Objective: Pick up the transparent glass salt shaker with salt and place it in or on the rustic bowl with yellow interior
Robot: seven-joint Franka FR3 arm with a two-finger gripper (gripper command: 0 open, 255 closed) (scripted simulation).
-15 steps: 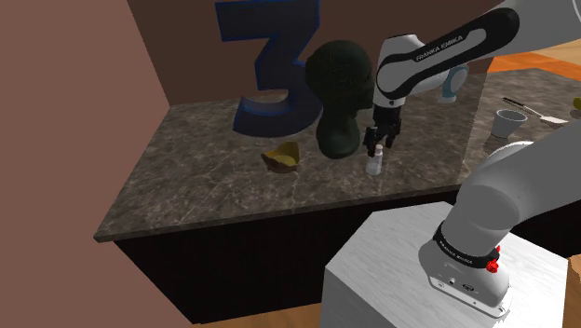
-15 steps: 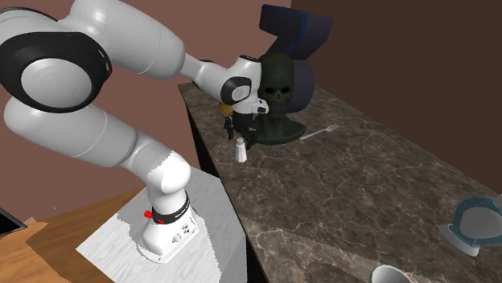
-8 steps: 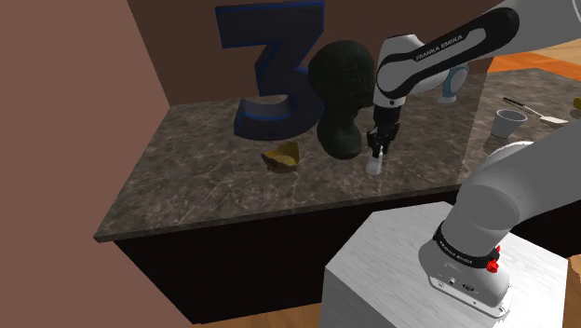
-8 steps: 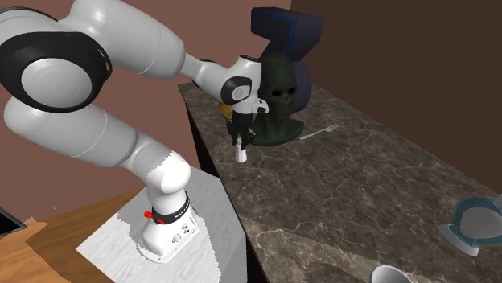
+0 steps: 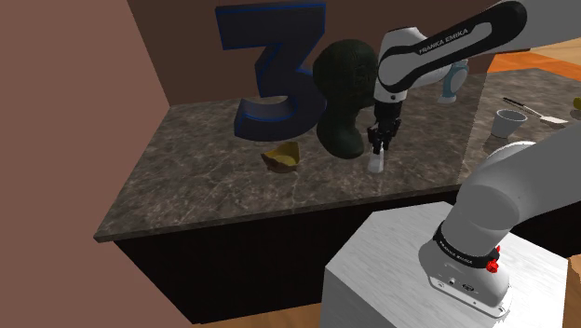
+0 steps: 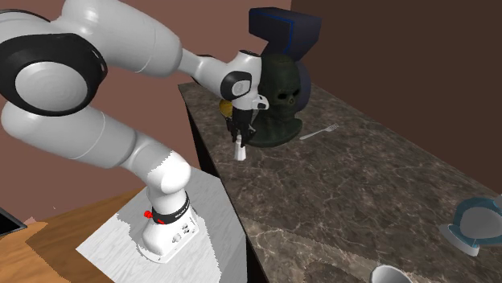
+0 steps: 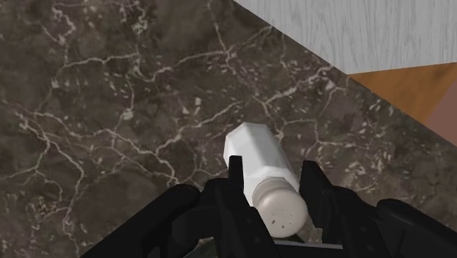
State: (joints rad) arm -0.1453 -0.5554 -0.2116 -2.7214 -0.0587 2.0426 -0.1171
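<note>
Near the dark veined stone counter's edge, black two-finger gripper clasps white faceted salt shaker at its neck.

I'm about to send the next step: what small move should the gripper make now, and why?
Probably a short lift straight up. The gripper seems shut on the salt shaker near its cap, the shaker sits low by the dark veined counter, and the yellow-lined bowl lies apart at its side.
</note>
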